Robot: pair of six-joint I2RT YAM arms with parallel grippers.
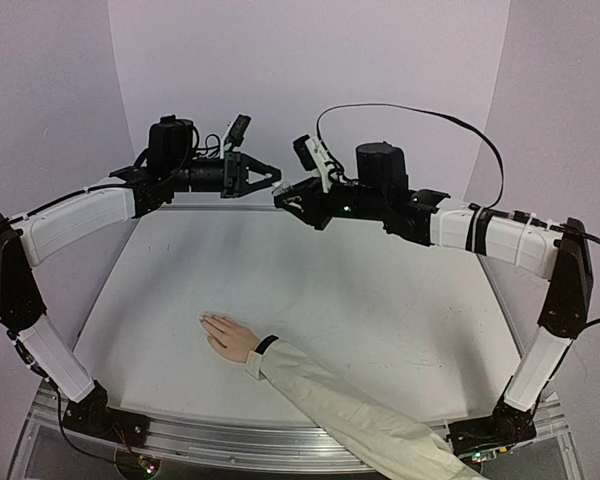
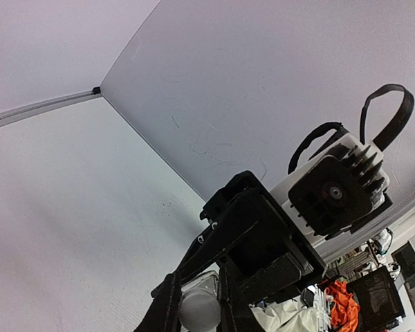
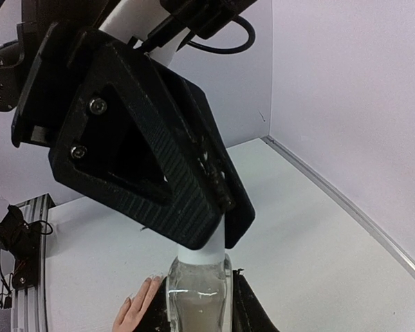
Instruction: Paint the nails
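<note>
Both jaws closed, upper centre over white table [image 1: 380,300], lilac walls [image 1: 310,60] behind: right gripper [image 1: 284,199] clamps bottle [image 3: 197,301], left gripper [image 1: 272,176] its cap [image 3: 202,253].

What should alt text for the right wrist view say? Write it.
The left arm's black ribbed tool grips the white cap of a clear glass bottle of pale liquid, held by the right tool at the bottom edge. A light-skinned hand lies on the white table, lower left.
</note>
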